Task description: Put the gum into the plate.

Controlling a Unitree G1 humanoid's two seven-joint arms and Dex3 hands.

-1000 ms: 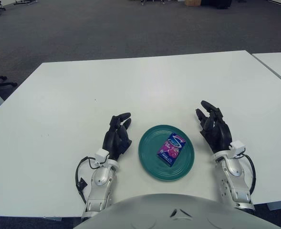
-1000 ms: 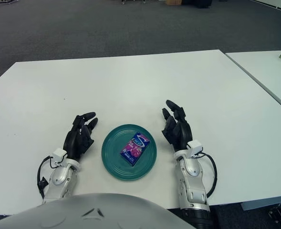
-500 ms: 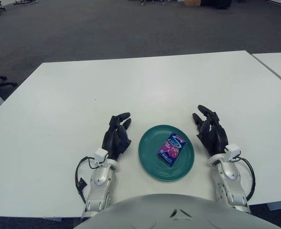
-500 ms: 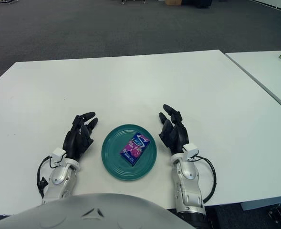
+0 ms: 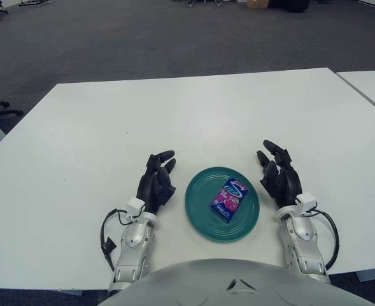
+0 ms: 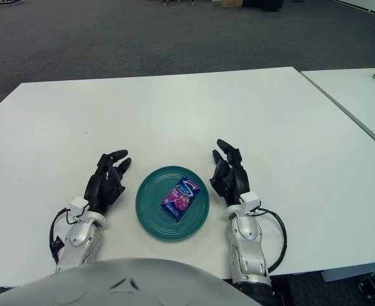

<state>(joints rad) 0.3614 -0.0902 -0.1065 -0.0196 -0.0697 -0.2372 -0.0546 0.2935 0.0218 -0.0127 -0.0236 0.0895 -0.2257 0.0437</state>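
A purple and blue gum pack (image 5: 228, 198) lies flat inside the teal plate (image 5: 200, 213) on the white table near its front edge. My right hand (image 5: 277, 176) hovers above the table just right of the plate, fingers relaxed and holding nothing. My left hand (image 5: 156, 181) hovers above the table just left of the plate, fingers relaxed and empty. Neither hand touches the plate or the gum.
The white table (image 5: 174, 115) stretches away behind the plate. A second white table (image 5: 372, 86) stands at the right, separated by a narrow gap. Grey carpet floor lies beyond.
My right hand has drawn back slightly toward me and shifted a little left, closer to the plate. The left hand, plate and gum have not moved.
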